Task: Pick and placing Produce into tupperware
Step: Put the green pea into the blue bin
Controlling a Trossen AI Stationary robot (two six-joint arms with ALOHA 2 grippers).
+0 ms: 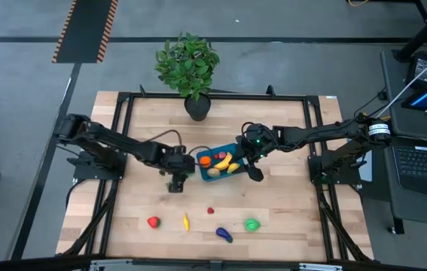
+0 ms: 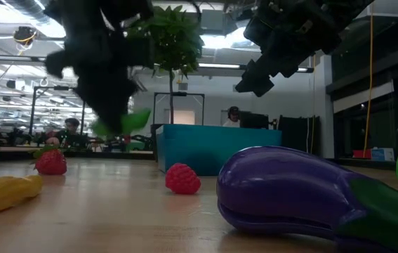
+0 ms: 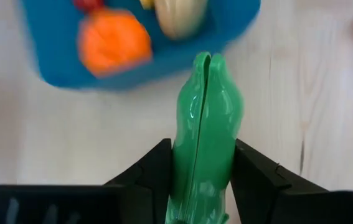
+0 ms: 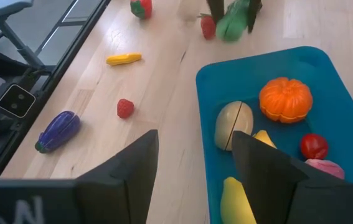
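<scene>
My left gripper [image 1: 175, 183] hangs just left of the teal tupperware [image 1: 217, 162], shut on a glossy green piece of produce [image 3: 205, 124]. The tupperware holds an orange pumpkin [image 4: 285, 99], a beige piece [image 4: 232, 124], a tomato [image 4: 313, 146] and yellow pieces. My right gripper [image 4: 192, 180] is open and holds nothing, above the tupperware's right side [image 1: 254, 172]. On the table nearer the front lie a strawberry [image 1: 153, 222], a yellow piece [image 1: 185, 222], a raspberry [image 1: 210, 211], a purple eggplant [image 1: 224, 235] and a green piece [image 1: 251, 224]. My left gripper pinches the green piece between its two fingers, one on each long side [image 3: 185, 163], toward its near end. The fingers slant steeply down and lie across the piece, whose free end [image 3: 206, 65] sticks out past them. In the low view it hangs clear of the table [image 2: 123, 123].
A leafy potted plant [image 1: 189, 68] stands at the table's far edge behind the tupperware. A black frame [image 1: 123, 102] runs round the tabletop. Bare wood lies between the tupperware and the row of loose produce.
</scene>
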